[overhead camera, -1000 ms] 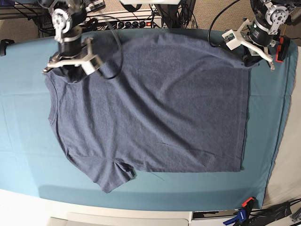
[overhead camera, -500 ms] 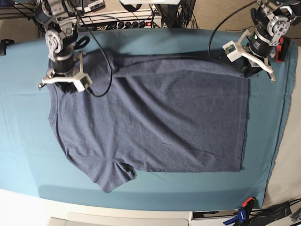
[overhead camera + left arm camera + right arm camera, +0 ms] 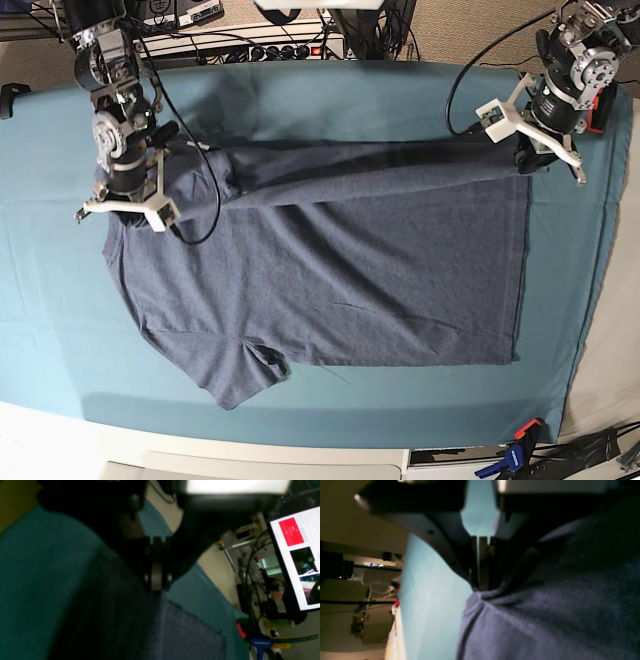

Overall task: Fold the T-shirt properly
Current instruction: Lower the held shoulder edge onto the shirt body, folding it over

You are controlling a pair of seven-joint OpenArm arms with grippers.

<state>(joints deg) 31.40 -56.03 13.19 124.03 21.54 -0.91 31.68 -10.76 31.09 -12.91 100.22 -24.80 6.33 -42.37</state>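
Base view shows the T-shirt (image 3: 330, 270) flat mid-bench, its far edge pinched by your closed right hand (image 3: 125, 205) and closed left hand (image 3: 545, 150), so carry both toward the near edge level and together, keeping the fold line straight.

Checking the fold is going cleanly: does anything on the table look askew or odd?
Nothing stands out. Both tools, left and right, grip the shirt edge, its far side lifted in a roll, one sleeve flat at the near edge.
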